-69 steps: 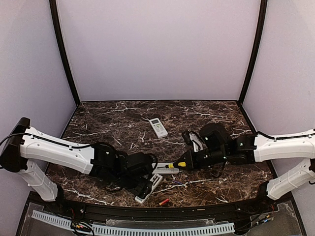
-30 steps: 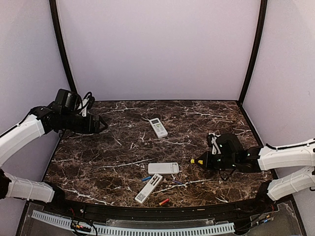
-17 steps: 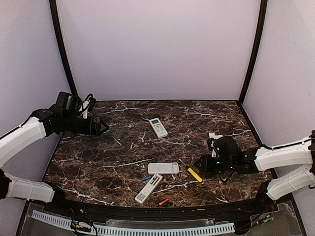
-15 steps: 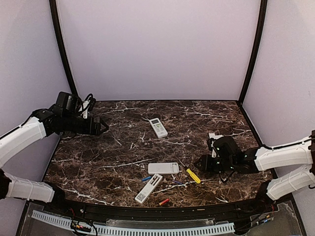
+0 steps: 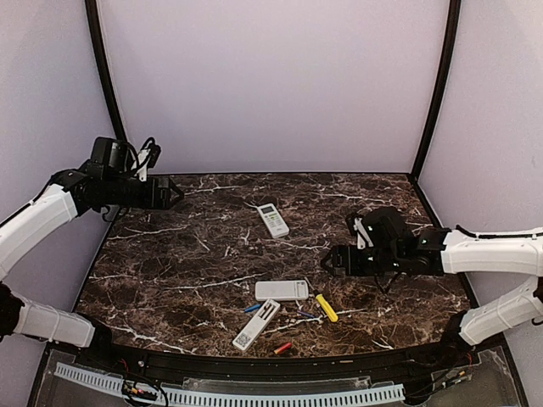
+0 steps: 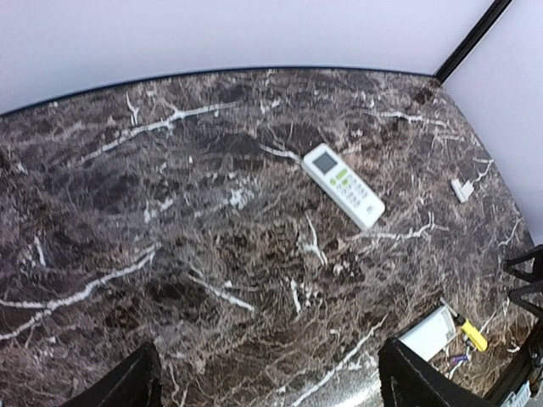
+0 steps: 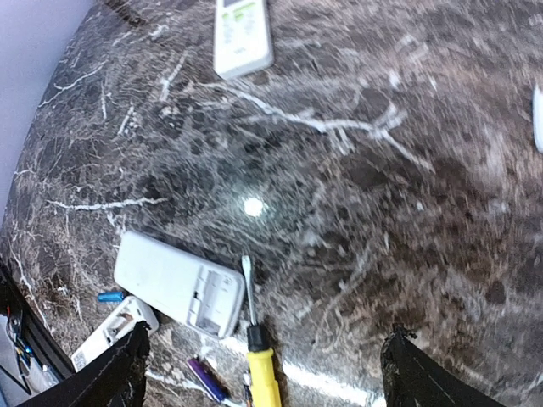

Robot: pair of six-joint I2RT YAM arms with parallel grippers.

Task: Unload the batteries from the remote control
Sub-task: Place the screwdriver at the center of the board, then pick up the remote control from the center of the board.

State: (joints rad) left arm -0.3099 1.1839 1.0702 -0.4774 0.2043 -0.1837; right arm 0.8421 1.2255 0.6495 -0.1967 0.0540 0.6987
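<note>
With 12 o'clock taken as the far wall in the overhead view, the dark, white-veined marble table [image 5: 170, 280] carries three remotes. A white rectangular remote with a grey screen and green buttons [image 5: 272, 220] lies face up just toward 12 o'clock from the centre. Its back is hidden, so it cannot be told whether it is loaded. A white remote turned face down [image 7: 174, 282] lies toward 6 o'clock, and its bared battery bay appears to be empty. At about 7 o'clock from it, a slimmer white remote [image 5: 257, 324] is seen with its compartment uncovered, but what remains inside is too small to tell.

Three loose cells are seen around these two remotes. A short blue battery [image 5: 251, 308] lies between them. A red-orange battery [image 5: 282, 348] lies by the near edge at 6 o'clock. A small purple-blue battery [image 7: 206, 376] lies just beside a yellow-handled screwdriver [image 5: 326, 307]. A small white rectangular cover [image 6: 462, 188] lies well apart, toward 3 o'clock.

The left gripper [image 5: 172, 197] is held high at 10 o'clock, fingers spread wide with nothing between them. The right gripper [image 5: 327, 261] hovers at 4 o'clock, near the screwdriver, and is likewise spread and empty.

The task is judged to be well advanced. The face-up remote, and possibly the slim one, are left to be checked.
</note>
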